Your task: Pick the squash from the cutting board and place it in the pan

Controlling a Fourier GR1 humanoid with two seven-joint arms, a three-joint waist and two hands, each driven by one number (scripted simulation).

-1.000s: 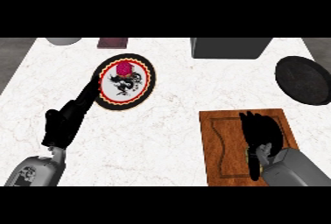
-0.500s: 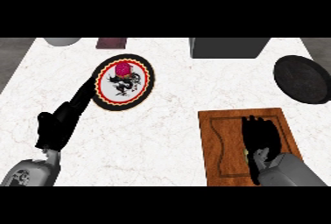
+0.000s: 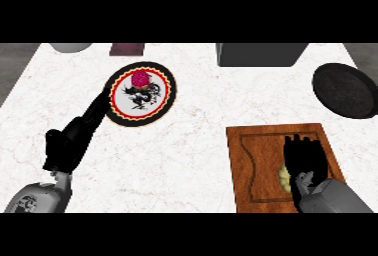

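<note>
Wooden cutting board (image 3: pixel 258 165) lay at lower right of the frame, with the right hand (image 3: pixel 304 160) spread across its right half. Showed only a pale yellowish sliver of the squash (image 3: pixel 283 175) at the hand's left edge, low on the board, the rest hidden beneath the palm. Could not tell whether those fingers had curled round the squash or merely lay over it. Sat well apart at the upper right edge, dark and round: the pan (image 3: pixel 345 90), with nothing visible in it. Judged the task as barely begun, at the grasping step; lifting, carrying up the frame to the pan and setting down all remained. Rested at left, fingers straight and holding nothing: the left hand (image 3: pixel 68 145), just below a round rooster-patterned plate (image 3: pixel 140 93) on the white marble counter (image 3: pixel 199 115).
</note>
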